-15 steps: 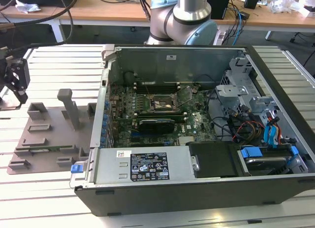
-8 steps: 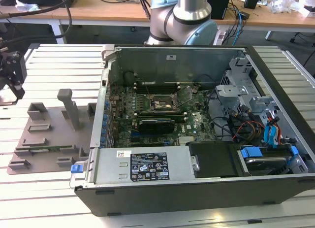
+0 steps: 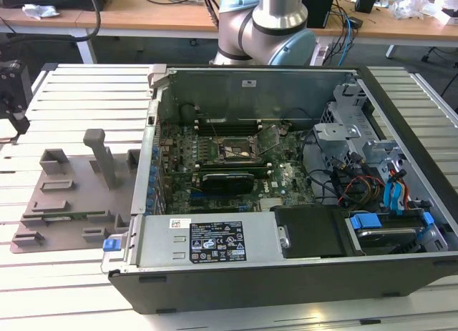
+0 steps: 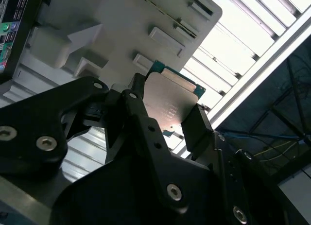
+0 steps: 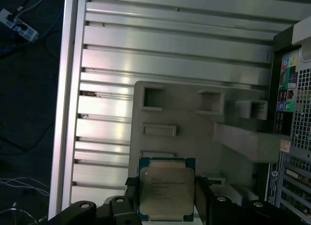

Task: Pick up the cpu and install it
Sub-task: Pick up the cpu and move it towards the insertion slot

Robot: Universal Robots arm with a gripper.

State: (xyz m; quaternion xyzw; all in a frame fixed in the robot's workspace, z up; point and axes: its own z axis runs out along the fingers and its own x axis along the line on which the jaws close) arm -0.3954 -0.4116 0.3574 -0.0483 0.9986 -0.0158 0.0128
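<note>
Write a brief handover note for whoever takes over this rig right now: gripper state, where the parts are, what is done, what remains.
Gripper: shut on the cpu, gripping two opposite edges, metal plate facing the wrist cameras.
Where: the cpu is over the edge of the grey holder tray, beside the open computer case. It is lifted clear of the tray.
Done: cpu grasped.
Left: seating it in the motherboard socket, which looks open and empty in the exterior view.
</note>
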